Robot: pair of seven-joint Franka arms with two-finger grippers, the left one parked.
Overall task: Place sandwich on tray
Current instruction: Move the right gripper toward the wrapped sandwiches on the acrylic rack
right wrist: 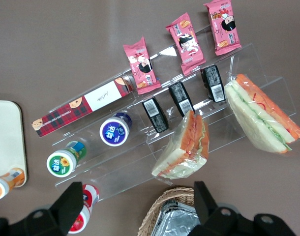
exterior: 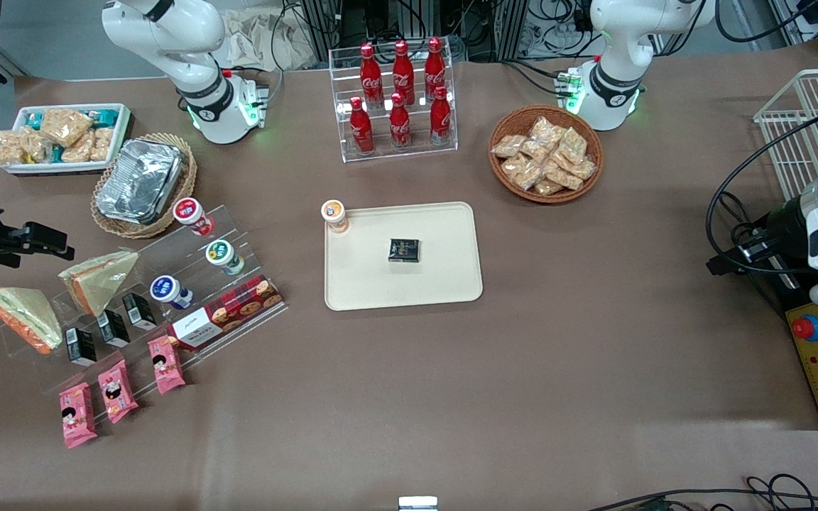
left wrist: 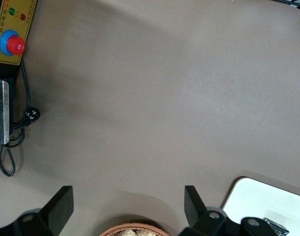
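The sandwich [exterior: 25,316] is a wrapped wedge with a pale greenish face and an orange filling strip. It lies on the clear stepped rack at the working arm's end of the table, and it also shows in the right wrist view [right wrist: 263,115]. The beige tray [exterior: 366,280] lies flat at mid-table, and its rim shows in the right wrist view [right wrist: 7,137]. My gripper [exterior: 54,245] hangs open and empty above the table beside the foil basket, farther from the front camera than the sandwich. In the right wrist view the gripper [right wrist: 137,206] holds nothing.
A tan-yellow wedge [exterior: 100,280] lies beside the sandwich on the rack [exterior: 167,312], along with cups, black packets, pink packets and a cookie box. A wicker basket of foil trays [exterior: 140,183] stands close by. A black packet [exterior: 404,250] and an orange-lidded cup [exterior: 335,215] sit on the tray.
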